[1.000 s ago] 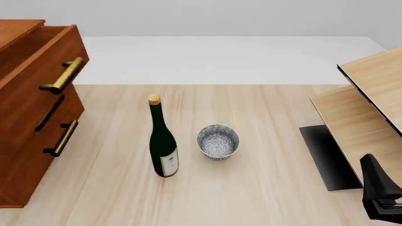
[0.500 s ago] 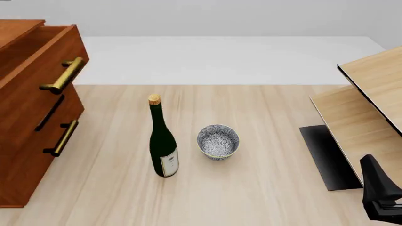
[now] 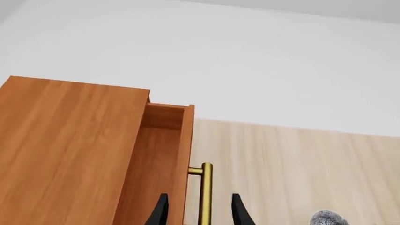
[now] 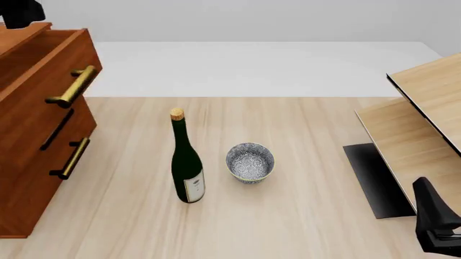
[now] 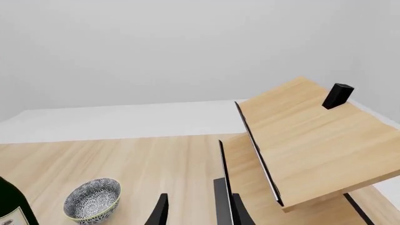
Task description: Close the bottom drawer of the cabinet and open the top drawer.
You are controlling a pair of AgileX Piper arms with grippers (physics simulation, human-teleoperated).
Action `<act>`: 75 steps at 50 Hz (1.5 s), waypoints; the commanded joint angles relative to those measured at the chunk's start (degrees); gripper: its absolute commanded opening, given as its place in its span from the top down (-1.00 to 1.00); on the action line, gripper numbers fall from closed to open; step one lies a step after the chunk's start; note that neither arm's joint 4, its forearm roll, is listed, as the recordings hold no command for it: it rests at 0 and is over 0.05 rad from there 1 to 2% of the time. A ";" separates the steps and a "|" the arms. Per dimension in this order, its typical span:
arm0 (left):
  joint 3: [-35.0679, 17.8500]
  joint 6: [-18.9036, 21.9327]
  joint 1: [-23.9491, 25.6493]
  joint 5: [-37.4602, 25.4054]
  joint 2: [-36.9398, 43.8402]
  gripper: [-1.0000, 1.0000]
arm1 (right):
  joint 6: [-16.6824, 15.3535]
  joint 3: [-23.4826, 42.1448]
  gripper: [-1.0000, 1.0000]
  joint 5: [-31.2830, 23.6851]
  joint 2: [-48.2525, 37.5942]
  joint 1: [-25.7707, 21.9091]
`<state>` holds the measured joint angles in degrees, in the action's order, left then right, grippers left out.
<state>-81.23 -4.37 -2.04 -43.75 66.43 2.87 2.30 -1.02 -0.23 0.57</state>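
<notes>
The reddish-brown cabinet (image 4: 32, 162) stands at the table's left. Its top drawer (image 4: 43, 70) is pulled out, brass handle (image 4: 72, 86) forward, and the left wrist view looks down into the box (image 3: 156, 164). The bottom drawer (image 4: 36, 194) has its front level with the middle one, and its handle (image 4: 72, 158) shows. My left gripper (image 3: 198, 213) is open above the cabinet, its fingertips (image 3: 159, 213) on either side of the top handle (image 3: 205, 192) in that view. A dark part of the left arm (image 4: 18, 12) shows over the cabinet. My right gripper (image 5: 198, 214) is open and holds nothing, low at the near right.
A dark green wine bottle (image 4: 187, 167) and a patterned bowl (image 4: 250, 161) stand mid-table. Pale light-wood furniture (image 4: 425, 124) with a dark base (image 4: 374, 181) fills the right side. The right arm (image 4: 435, 226) sits at the bottom right corner.
A dark part of the left arm has come into the front view's top left corner, above the cabinet. The drawers, bottle, bowl and right arm have not moved.
</notes>
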 commanded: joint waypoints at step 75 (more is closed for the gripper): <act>15.34 -4.45 -3.45 6.89 -0.95 -1.00 | -0.38 -0.19 -1.00 0.11 0.04 -0.28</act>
<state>-67.06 -7.88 -5.81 -37.51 65.38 2.53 2.12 -0.89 -0.22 0.29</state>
